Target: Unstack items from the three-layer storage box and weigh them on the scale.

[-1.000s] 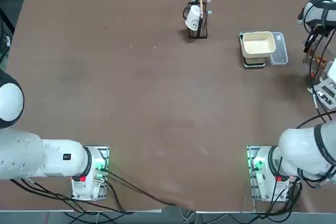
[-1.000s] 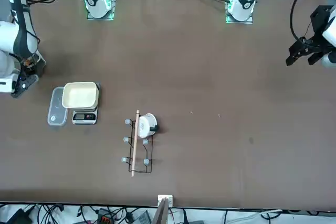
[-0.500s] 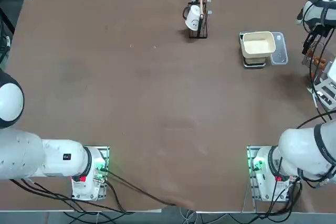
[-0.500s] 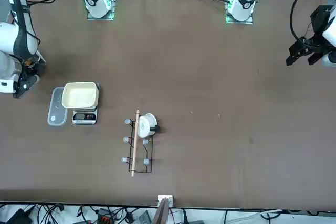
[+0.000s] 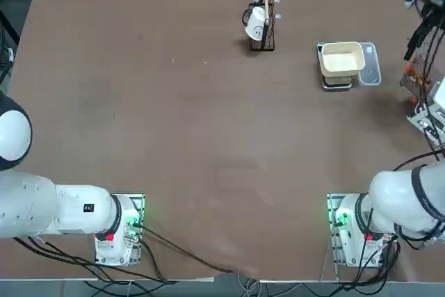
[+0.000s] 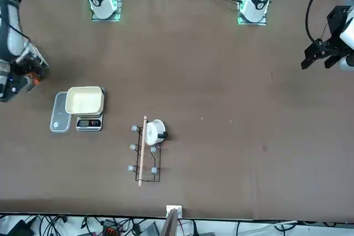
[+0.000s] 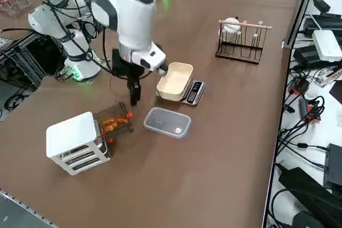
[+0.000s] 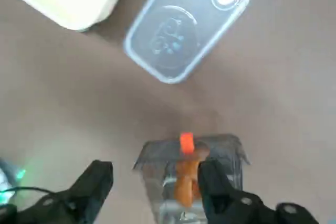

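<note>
Drawer (image 7: 113,121) of the three-layer storage box (image 7: 75,142) stands pulled out, its long axis pointing toward the clear lid (image 7: 166,122) and the scale (image 7: 193,96), reddish-brown items (image 8: 185,179) inside. Box sits at the table's right edge. Right gripper (image 8: 155,190) hangs above the drawer, fingers spread wide, empty.

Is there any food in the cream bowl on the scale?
No, the cream bowl on the scale is empty in the top view.

White three-layer storage box (image 7: 77,141) near the surface's right edge — top drawer (image 7: 112,121) pulled out, reddish-brown items (image 7: 113,125) inside. Scale (image 7: 193,92) with empty cream bowl (image 7: 174,80) nearby — toward the far edge.
</note>
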### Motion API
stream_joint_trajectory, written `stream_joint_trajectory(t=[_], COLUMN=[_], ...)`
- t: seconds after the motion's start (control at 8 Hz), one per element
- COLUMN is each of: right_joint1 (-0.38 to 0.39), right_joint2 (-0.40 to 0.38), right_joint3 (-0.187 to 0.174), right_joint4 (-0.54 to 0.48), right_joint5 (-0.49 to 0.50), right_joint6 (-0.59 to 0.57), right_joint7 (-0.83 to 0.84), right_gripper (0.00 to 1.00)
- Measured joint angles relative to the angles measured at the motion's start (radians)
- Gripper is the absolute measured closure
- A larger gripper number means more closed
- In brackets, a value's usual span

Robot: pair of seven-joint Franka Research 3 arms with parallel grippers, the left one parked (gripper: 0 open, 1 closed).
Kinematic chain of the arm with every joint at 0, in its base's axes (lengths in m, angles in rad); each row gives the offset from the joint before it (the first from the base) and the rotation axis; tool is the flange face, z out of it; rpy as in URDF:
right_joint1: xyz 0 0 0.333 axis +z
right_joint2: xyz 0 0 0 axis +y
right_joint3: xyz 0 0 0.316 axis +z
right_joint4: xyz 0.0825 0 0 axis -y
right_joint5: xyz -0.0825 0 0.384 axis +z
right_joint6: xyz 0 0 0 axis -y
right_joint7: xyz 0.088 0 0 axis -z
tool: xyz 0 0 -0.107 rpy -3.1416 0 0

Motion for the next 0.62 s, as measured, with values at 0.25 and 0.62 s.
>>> stream_joint_trajectory(t=[0.25,0.62], right_joint1=[-0.060,-0.130], right_joint2=[-0.018,0.001], right_joint3=[-0.021,-0.029], right_joint4=[0.002,-0.108], right_joint5=[0.001,0.001], right_joint6=[-0.021,0.152], right_joint7=[-0.111,-0.178], right_gripper=[0.24,0.46])
